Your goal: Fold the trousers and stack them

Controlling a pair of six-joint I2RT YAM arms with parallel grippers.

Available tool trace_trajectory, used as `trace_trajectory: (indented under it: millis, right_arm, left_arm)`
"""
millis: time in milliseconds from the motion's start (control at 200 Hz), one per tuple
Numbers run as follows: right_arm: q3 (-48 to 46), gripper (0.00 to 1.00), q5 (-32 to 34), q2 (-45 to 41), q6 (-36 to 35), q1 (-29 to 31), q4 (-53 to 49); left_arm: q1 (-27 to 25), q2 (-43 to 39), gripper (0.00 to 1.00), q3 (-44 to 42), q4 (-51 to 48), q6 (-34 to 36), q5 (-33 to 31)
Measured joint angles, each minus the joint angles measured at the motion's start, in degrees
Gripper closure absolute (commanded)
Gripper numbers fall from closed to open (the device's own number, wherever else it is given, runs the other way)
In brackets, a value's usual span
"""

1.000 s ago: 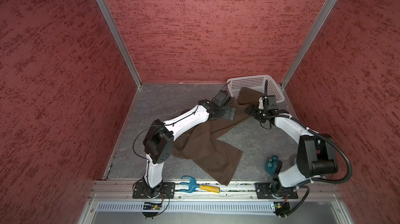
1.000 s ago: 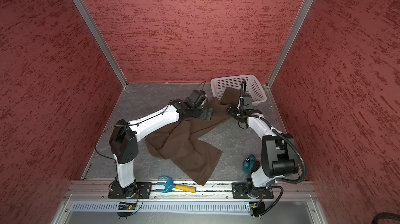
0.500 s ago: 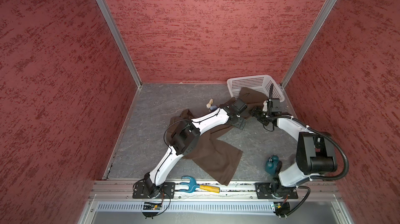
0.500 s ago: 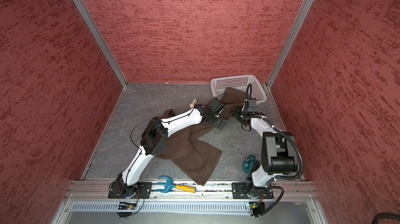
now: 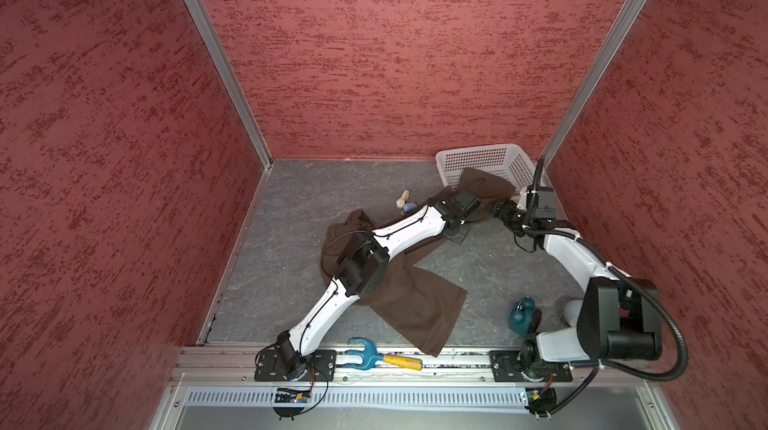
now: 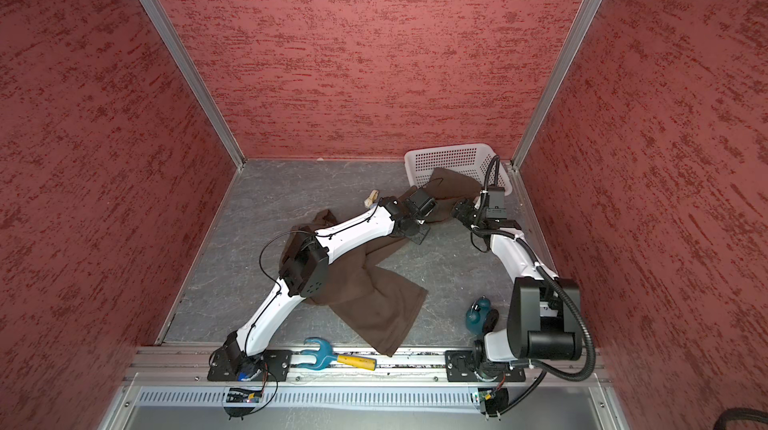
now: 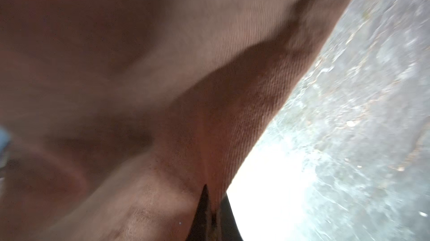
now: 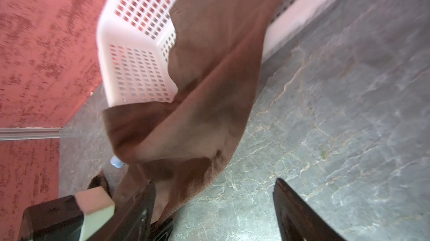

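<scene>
The dark olive-brown trousers [image 5: 419,307] [image 6: 382,311] lie crumpled on the grey floor. One leg points to the front rail, the other runs back right, with its end draped over the white basket's rim [image 5: 486,158]. My left gripper [image 5: 480,208] [image 6: 432,208] reaches across to that far leg; in the left wrist view its jaws [image 7: 210,205] are shut on a fold of the trousers [image 7: 162,65]. My right gripper [image 5: 498,210] [image 8: 214,205] stands open just right of it. The cloth edge [image 8: 209,88] brushes one finger, and bare floor shows between the jaws.
The basket [image 6: 453,162] [image 8: 135,65] sits in the back right corner. A blue and yellow tool [image 5: 382,357] lies on the front rail and a teal object [image 5: 523,316] stands by the right arm's base. A small beige item [image 5: 402,199] lies behind the left arm. Red walls enclose three sides.
My left arm has swung right toward the basket and its gripper has gone from open to shut on the trouser leg. The right gripper stayed open and moved a little to the right.
</scene>
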Motion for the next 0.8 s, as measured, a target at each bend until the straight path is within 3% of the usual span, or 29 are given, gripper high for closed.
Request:
trace_trajectory:
  millis: [105, 210, 331, 491, 546, 636, 716, 801]
  right_arm:
    - [-0.04, 0.22, 1.46, -3.08, -0.04, -0.04, -0.02]
    - [-0.68, 0.24, 3.56, -6.4, -0.04, -0.11, 0.02]
    - [-1.81, 0.3, 4.9, -9.38, -0.7, -0.15, 0.26]
    - [-1.92, 0.32, 5.55, -10.36, -2.47, 0.15, 0.48]
    - [-1.92, 0.33, 5.97, -10.36, -3.39, 0.83, 0.46]
    - [-1.92, 0.33, 7.04, -10.25, -4.94, 2.58, 0.48]
    - [-1.81, 0.33, 7.58, -9.57, -5.86, 4.92, 0.5]
    - [-1.33, 0.34, 7.56, -7.69, -6.4, 6.95, 0.7]
  left_arm:
    - [0.48, -4.87, 1.0, -0.9, -2.03, -0.02, -2.25]
    - [1.49, -15.87, 1.0, -5.44, -2.19, -0.02, -4.28]
    - [3.34, -35.23, 1.0, -15.32, 2.62, -0.09, -7.93]
    - [6.36, -65.22, 1.0, -37.4, 14.82, -2.27, -16.0]
    - [9.07, -73.57, 1.0, -44.33, 17.4, -4.72, -17.59]
    - [18.45, -83.84, 1.0, -53.92, 18.14, -10.62, -18.6]
    - [25.18, -88.26, 1.0, -59.71, 17.27, -15.23, -17.92]
    - [28.39, -89.18, 1.0, -62.97, 15.89, -18.6, -16.0]
